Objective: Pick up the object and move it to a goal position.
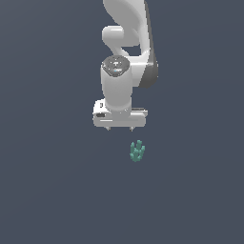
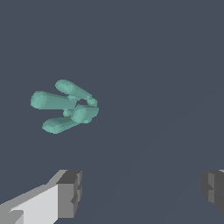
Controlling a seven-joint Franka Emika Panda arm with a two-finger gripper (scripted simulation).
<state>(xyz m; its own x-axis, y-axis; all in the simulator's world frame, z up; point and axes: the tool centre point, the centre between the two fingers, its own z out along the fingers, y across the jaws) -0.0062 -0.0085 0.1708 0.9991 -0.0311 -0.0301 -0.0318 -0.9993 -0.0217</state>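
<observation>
The object is a small teal-green knobbly piece with several short rounded prongs, lying on the dark grey floor. It also shows in the wrist view. My white gripper hangs above the floor, up and to the exterior view's left of the object, not touching it. Its two fingers stand wide apart and hold nothing. In the wrist view the gripper shows one fingertip on one side and the other at the picture's edge, with the object outside the gap between them.
The plain dark grey floor fills both views. The white arm rises behind the gripper to the picture's top edge.
</observation>
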